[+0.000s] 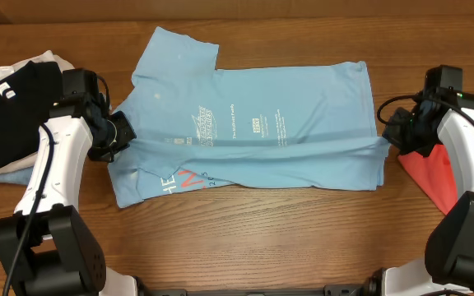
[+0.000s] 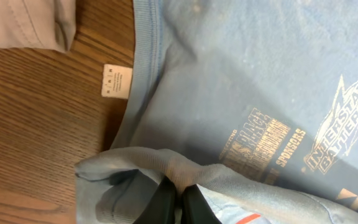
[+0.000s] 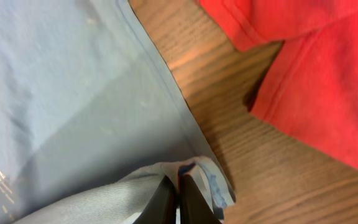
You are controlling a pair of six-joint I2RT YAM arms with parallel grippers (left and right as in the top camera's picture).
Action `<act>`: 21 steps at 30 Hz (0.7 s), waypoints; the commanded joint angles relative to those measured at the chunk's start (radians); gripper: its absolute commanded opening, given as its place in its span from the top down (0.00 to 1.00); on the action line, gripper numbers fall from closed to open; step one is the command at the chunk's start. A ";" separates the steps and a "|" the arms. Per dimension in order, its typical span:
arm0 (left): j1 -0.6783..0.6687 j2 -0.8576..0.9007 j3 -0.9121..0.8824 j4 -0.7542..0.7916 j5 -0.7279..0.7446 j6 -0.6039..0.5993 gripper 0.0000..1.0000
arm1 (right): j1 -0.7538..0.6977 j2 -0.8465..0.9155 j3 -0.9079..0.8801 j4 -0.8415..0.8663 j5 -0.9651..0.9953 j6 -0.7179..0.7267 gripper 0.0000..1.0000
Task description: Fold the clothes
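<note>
Overhead view: light blue T-shirt [image 1: 253, 123] lies across the middle of the bench [image 1: 262, 247], collar end toward the left edge, hem toward the right edge. White print sits mid-chest, with red-orange lettering on the part nearest the front edge. A raised ridge of cloth runs the length of the shirt between the two arms.

Left gripper [image 1: 126, 136] sits at the collar end. Wrist view shows its fingers pressed together on a bunched fold of the blue fabric, with a white label [image 2: 115, 81] lying on the wood just beside the neckband.

Right gripper [image 1: 385, 140] sits at the hem end. Wrist view shows its fingers pinching the hem edge, lifted slightly off the wood.

Red T-shirt [image 1: 459, 173] lies crumpled at the right edge, near the blue hem but apart from it. Dark and white garments [image 1: 6, 107] are heaped at the left edge.
</note>
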 commanded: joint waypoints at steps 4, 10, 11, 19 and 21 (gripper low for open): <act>-0.002 0.008 -0.003 0.003 0.011 0.019 0.76 | 0.020 0.000 -0.005 0.038 0.002 -0.002 0.94; -0.002 0.008 -0.003 -0.016 0.018 0.019 0.62 | 0.030 0.000 -0.005 0.056 0.002 -0.002 0.85; -0.002 0.008 -0.003 -0.019 0.027 0.019 0.62 | 0.030 0.000 -0.005 0.056 0.002 -0.002 0.85; -0.002 0.008 -0.003 -0.075 0.037 0.020 0.63 | 0.030 0.000 -0.005 0.052 0.002 -0.002 0.84; -0.002 0.008 -0.003 -0.093 0.037 0.020 0.64 | 0.030 0.000 -0.005 0.046 0.002 -0.002 0.84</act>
